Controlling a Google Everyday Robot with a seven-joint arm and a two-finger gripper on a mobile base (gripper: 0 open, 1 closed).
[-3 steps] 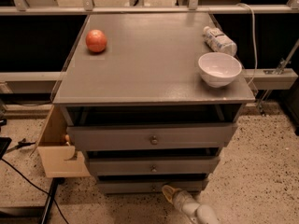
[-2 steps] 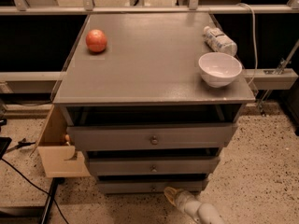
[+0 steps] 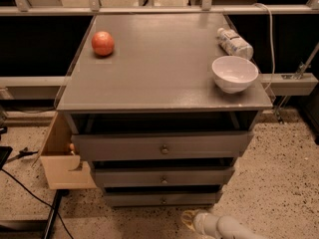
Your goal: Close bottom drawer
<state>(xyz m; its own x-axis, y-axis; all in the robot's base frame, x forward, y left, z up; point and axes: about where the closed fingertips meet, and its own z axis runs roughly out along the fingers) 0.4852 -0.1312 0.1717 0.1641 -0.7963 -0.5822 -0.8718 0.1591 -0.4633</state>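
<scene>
The bottom drawer is the lowest and narrowest of three grey drawers in a grey cabinet, with a small round centre knob. It stands slightly out, with a dark gap above its front panel. My gripper is low at the bottom edge of the camera view, just below and right of the drawer's front, on a white arm reaching in from the lower right. It is apart from the drawer front.
The middle drawer and the top drawer also stand partly out. On the cabinet top lie an orange-red ball, a white bowl and a plastic bottle. A wooden box stands at the cabinet's left.
My gripper has shifted slightly to the right. The drawers have not moved.
</scene>
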